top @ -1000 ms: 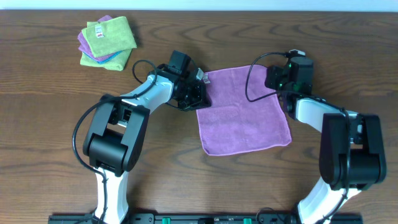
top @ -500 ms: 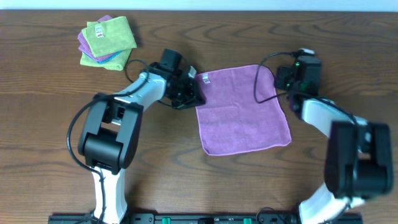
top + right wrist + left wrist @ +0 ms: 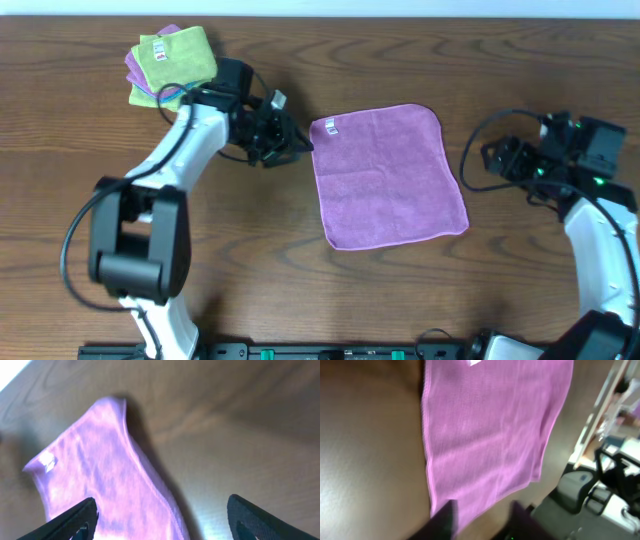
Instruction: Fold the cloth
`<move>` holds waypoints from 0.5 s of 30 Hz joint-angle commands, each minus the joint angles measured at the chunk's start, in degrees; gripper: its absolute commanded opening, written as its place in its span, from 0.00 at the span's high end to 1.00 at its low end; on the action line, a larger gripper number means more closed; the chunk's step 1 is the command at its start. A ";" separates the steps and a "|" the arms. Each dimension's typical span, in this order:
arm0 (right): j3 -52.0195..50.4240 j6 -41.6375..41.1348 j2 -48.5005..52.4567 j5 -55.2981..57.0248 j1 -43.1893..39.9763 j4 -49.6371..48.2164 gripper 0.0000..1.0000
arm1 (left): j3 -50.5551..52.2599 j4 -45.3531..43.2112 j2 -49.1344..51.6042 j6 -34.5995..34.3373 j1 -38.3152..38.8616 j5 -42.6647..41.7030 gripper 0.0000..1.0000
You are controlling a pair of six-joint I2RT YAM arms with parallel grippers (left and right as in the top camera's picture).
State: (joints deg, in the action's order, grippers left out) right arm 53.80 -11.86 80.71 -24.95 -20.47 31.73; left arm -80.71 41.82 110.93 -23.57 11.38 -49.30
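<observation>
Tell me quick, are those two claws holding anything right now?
Left gripper: open, empty, just off the cloth.
Right gripper: open, empty.

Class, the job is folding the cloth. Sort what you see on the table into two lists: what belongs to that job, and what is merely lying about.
Belongs to the job:
- lilac square microfibre cloth with a white tag, spread flat
- left robot arm
- right robot arm

Lying about:
- stack of folded cloths, lime-green on top, purple and blue beneath
</observation>
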 commanded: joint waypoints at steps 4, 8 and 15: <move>-0.26 9.16 -0.63 -11.30 -5.79 9.09 0.16 | -0.28 10.45 -1.57 5.64 -0.90 1.92 0.10; -0.26 11.58 -0.63 -11.72 -6.58 13.42 0.16 | 2.14 10.99 -1.57 5.57 0.13 1.92 0.12; -0.26 11.52 -0.63 -11.76 -6.58 14.82 0.15 | 12.26 6.03 -1.57 1.40 2.19 -0.66 0.12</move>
State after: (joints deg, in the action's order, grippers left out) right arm 53.69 -2.09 80.71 -35.11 -26.59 46.19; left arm -71.64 49.06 109.12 -20.29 12.88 -48.31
